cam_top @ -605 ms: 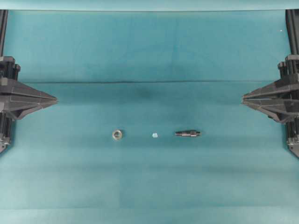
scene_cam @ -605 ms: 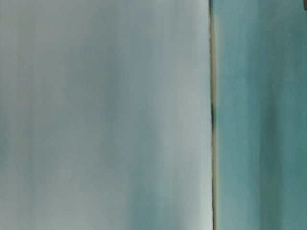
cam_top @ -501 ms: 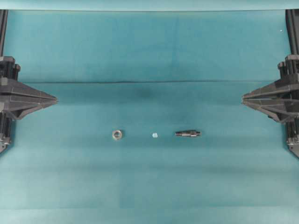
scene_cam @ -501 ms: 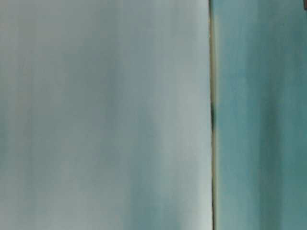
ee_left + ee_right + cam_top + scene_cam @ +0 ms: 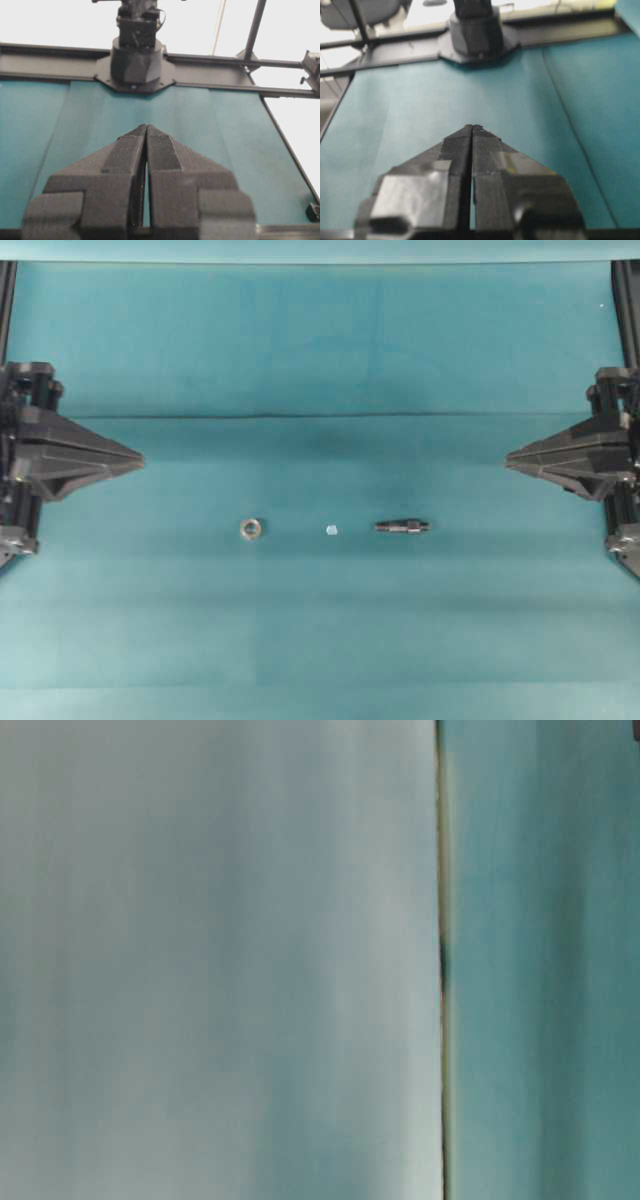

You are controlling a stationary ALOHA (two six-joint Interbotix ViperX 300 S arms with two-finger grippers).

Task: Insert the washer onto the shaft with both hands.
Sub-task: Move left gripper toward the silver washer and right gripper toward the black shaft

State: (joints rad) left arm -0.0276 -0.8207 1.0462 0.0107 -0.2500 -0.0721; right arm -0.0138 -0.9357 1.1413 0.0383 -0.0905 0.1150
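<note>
i see both arms at the table [image 5: 320, 340] edges. left gripper [image 5: 140, 459] clenched, pads pressed together, nothing in it; right gripper [image 5: 508, 457] same, tips meeting, empty. both well apart from the parts. shaft [image 5: 402, 527] lies flat right of centre, long axis left-right in overhead view. washer [image 5: 250, 528] flat, hole up, left of centre, white speck [image 5: 331, 530] btwn them.
</note>
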